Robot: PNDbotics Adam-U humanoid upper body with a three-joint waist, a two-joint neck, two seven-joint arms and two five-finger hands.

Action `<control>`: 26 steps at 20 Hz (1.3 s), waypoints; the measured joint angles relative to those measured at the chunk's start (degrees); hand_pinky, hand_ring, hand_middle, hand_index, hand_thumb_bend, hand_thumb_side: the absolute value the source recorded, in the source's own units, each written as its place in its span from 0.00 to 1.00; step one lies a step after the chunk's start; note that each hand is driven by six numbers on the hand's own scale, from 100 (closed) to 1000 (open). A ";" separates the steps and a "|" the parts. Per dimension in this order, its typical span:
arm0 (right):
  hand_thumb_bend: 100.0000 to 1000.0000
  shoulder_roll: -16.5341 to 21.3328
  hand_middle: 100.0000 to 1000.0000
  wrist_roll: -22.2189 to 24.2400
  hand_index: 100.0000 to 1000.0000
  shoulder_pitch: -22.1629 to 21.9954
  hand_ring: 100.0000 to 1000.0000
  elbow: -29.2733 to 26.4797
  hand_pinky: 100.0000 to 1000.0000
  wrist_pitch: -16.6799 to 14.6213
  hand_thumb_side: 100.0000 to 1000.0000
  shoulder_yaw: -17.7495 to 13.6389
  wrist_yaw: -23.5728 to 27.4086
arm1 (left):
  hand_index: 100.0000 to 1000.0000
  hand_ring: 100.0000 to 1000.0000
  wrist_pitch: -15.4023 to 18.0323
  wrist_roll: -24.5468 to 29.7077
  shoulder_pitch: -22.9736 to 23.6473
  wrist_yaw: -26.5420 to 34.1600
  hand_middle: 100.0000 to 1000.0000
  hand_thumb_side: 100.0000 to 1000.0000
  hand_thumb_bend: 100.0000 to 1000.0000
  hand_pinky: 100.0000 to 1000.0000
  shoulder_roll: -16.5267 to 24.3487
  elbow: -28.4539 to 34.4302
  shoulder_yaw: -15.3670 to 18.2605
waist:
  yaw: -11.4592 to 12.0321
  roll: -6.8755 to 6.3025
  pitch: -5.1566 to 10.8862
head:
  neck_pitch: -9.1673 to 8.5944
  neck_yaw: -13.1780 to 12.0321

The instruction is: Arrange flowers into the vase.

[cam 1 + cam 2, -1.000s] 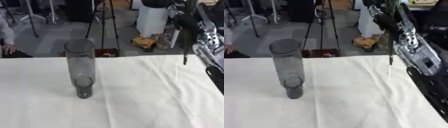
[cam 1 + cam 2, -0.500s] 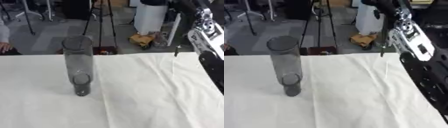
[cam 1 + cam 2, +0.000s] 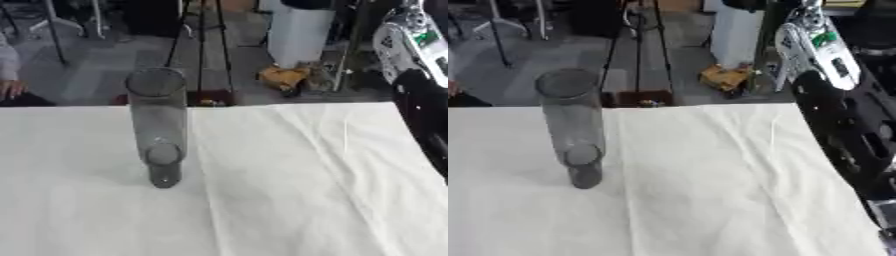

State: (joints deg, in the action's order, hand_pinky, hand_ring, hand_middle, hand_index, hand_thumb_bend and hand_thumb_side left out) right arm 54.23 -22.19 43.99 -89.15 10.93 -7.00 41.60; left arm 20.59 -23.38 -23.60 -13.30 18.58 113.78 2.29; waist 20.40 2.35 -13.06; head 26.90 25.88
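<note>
A tall clear grey glass vase (image 3: 157, 125) stands upright on the white tablecloth (image 3: 280, 200), left of the middle, with nothing in it. My right arm (image 3: 833, 100) comes in from the right and reaches up to the top edge. There my right hand (image 3: 773, 8) shows only in part, curled on a thin dark green flower stem (image 3: 756, 60). The stem hangs straight down past the table's far edge, well right of the vase and above it. No blossom shows. My left hand is in no view.
Behind the table's far edge are a black tripod (image 3: 201, 50), a white bin (image 3: 299, 30) and a yellow-brown bundle (image 3: 284, 77) on the floor. A person's hand (image 3: 9, 90) rests at the far left edge. The cloth is creased on its right half.
My right arm has risen and carried the stem higher; its lower tip now hangs beyond the far table edge. The vase has not moved; the view has shifted slightly.
</note>
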 measured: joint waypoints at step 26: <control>0.01 1.65 0.00 -6.10 0.00 4.00 1.00 -4.82 0.00 -10.39 0.24 4.23 23.50 | 0.96 0.91 0.52 2.15 -1.57 2.74 0.94 1.00 0.00 0.60 -1.38 0.00 -1.34 | 5.03 0.89 1.72 | -2.13 9.12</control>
State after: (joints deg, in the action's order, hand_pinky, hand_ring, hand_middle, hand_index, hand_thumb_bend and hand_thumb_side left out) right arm 55.87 -28.29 47.99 -93.97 0.54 -2.78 65.11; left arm 21.11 -21.23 -25.17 -10.57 17.20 113.78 0.95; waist 25.43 3.24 -11.34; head 24.78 35.00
